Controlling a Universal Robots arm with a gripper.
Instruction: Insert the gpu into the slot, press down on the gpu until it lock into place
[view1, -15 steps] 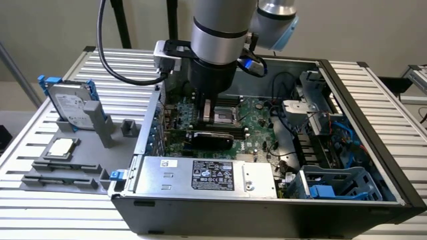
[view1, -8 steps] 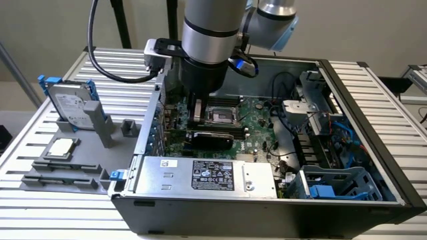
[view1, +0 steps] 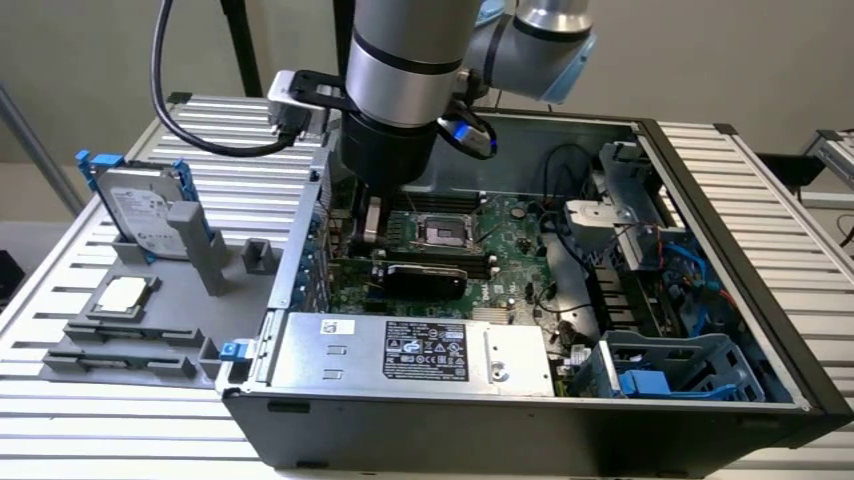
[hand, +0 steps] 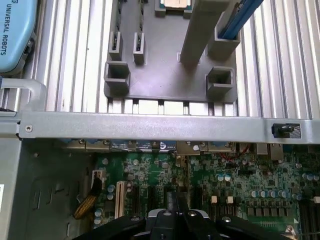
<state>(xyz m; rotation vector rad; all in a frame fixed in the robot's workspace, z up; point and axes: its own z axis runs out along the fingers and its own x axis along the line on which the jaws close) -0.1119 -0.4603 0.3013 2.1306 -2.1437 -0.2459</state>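
Slatted table (view1: 801, 180), open case (view1: 747, 330), gpu (view1: 424, 277) under tool (view1: 370, 225)

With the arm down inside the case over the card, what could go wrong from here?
1. The gpu lies low on the motherboard under the arm; if it sits skewed, pressing may bend it rather than lock it.
2. The hand works close to the case wall, so a sideways slip could strike it.
3. Loose cables near the board might snag.
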